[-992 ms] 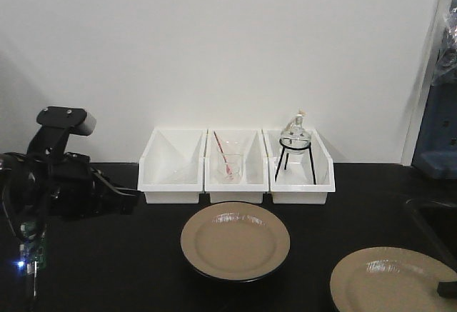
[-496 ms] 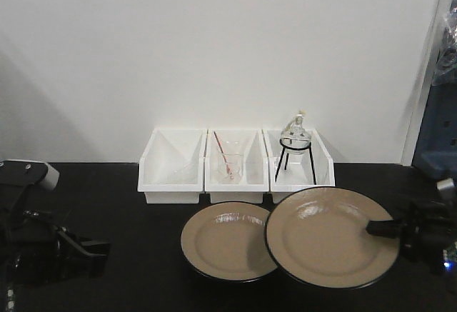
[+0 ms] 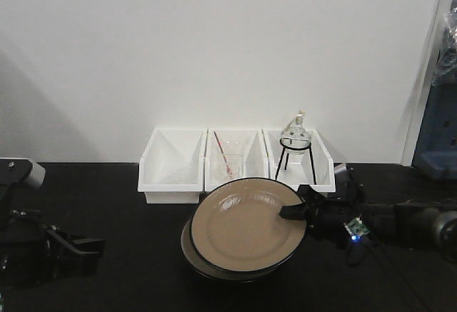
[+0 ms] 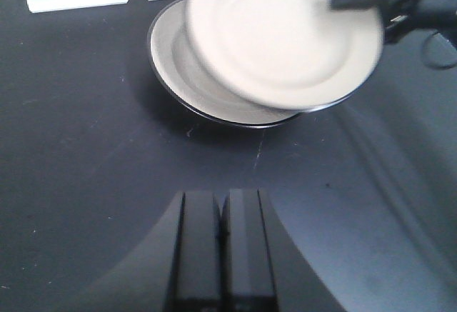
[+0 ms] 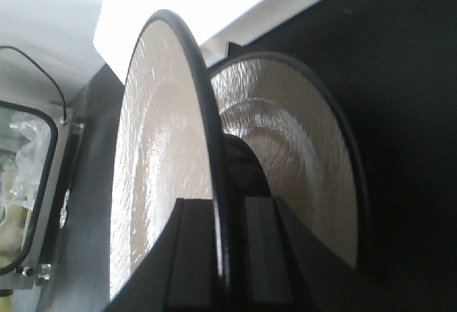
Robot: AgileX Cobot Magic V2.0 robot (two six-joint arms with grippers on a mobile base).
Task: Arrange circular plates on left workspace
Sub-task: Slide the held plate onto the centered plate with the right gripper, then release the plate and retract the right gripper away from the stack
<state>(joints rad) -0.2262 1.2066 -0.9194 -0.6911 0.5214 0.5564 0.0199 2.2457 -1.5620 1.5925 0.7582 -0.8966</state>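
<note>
Over benchtop point(image 3: 128, 255), two plates point(image 4: 171, 58), upper plate point(image 3: 246, 226) in right pincer point(image 3: 288, 213), three bins point(image 3: 232, 187)

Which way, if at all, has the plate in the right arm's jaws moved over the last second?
Yes. The gripped plate has travelled left, from the view's lower right to above the resting plate, in front of the middle white bin.

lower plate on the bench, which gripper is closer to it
Right. The right gripper clamps the upper plate's rim just above the lower plate, at its right side. The left gripper is shut and empty, well clear to its left.
</note>
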